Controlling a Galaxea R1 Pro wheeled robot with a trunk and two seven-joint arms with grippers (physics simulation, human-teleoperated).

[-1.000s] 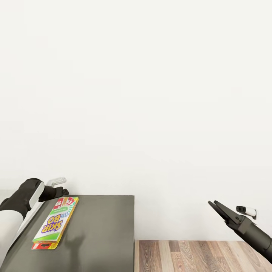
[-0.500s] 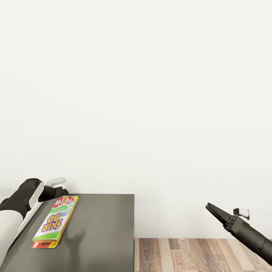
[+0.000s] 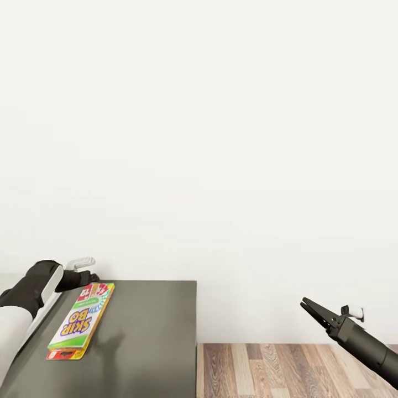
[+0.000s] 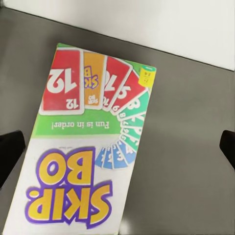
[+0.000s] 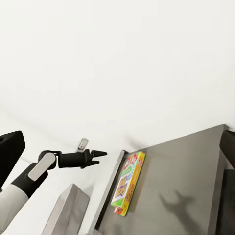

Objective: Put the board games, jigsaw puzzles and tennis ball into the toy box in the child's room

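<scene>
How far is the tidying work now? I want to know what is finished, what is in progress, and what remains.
Nothing looks finished. The SKIP BO board game lies flat on the dark grey table, not gripped. In hand: the left gripper hangs above the box's far end with its fingers wide apart in the left wrist view. The right gripper is open, off the table over the wood floor. Grasping and boxing this game remain.

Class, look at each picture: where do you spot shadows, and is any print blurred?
Head view: a faint claw-shaped shadow lies on the dark table beside the game box. Right wrist view: the same shadow shows. Left wrist view: the box print is slightly soft but readable.
</scene>
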